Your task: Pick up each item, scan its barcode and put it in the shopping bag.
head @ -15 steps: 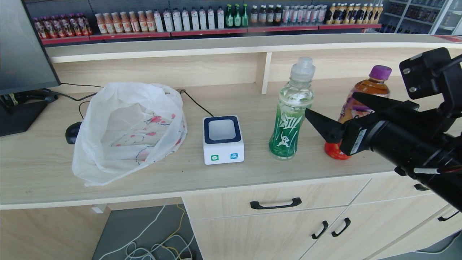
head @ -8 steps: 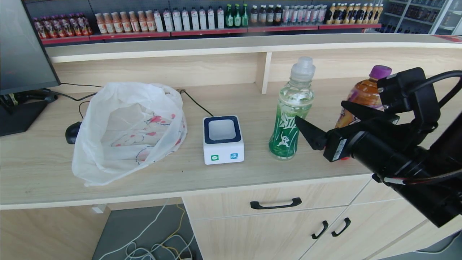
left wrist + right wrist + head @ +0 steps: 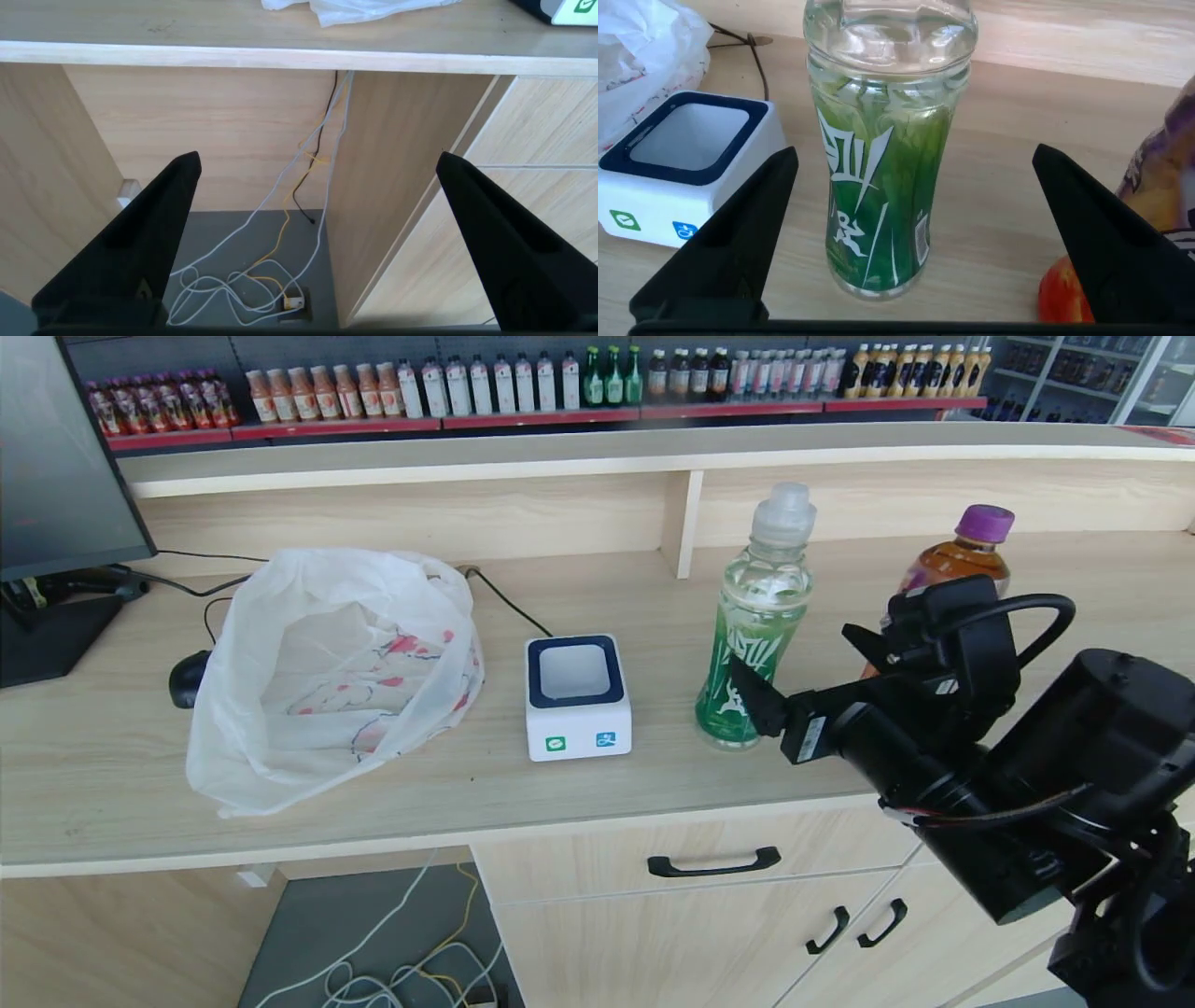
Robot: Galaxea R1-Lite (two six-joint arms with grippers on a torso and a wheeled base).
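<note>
Behind right hand (image 3: 792, 651), half-hidden orange bottle (image 3: 954, 563)

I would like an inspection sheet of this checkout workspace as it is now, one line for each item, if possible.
Surface: wooden counter, no spills seen.
Job's things: green bottle and purple-capped bottle upright, right of scanner; shopping bag open, left of scanner.
Clutter: mouse beside bag; monitor at far left.
Grippers: right gripper open, aimed at green bottle, not gripping; left gripper open, below counter level.
Cables: one cable on counter behind scanner; loose cables on floor.
Surroundings: shelves of drinks behind; drawers below.
</note>
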